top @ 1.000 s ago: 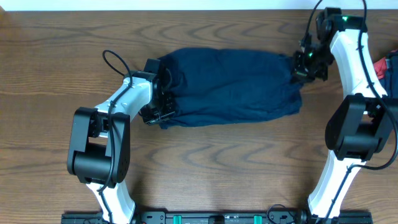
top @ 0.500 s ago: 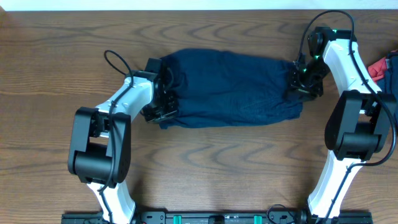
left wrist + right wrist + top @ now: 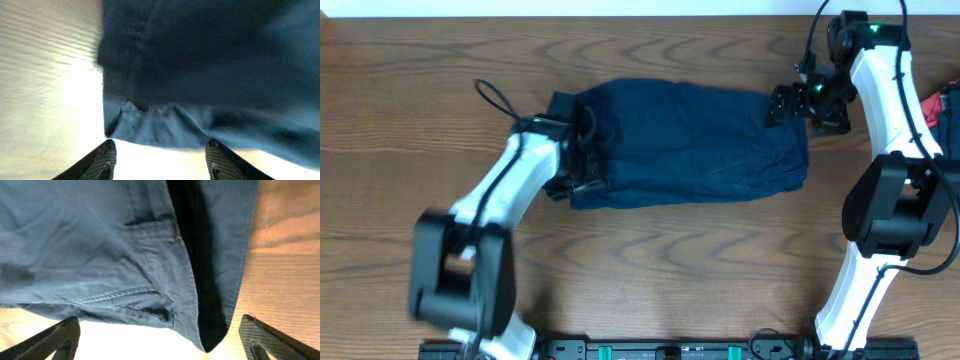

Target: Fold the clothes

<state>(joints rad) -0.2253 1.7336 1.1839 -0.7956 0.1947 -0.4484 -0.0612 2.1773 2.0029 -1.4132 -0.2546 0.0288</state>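
Observation:
The clothes (image 3: 685,142) are a dark navy garment lying folded into a long bundle across the middle of the wooden table (image 3: 650,260). At its left end sits my left gripper (image 3: 582,178). In the left wrist view that gripper (image 3: 161,150) is open, with bare table between its fingers and the hem of the clothes (image 3: 200,65) just ahead. My right gripper (image 3: 782,108) hovers over the bundle's upper right corner. Seen from the right wrist, this gripper (image 3: 160,335) is wide open, and a seamed corner of the clothes (image 3: 100,245) lies in front of it, held by nothing.
A red object (image 3: 942,108) pokes in at the right edge of the table. The table's far edge runs along the top of the overhead view. A black rail (image 3: 660,350) with the arm bases lines the front edge.
Both grippers have opened and let go of the clothes. The right gripper has stayed nearly in place over the right end. The left arm has swung outward to the left.

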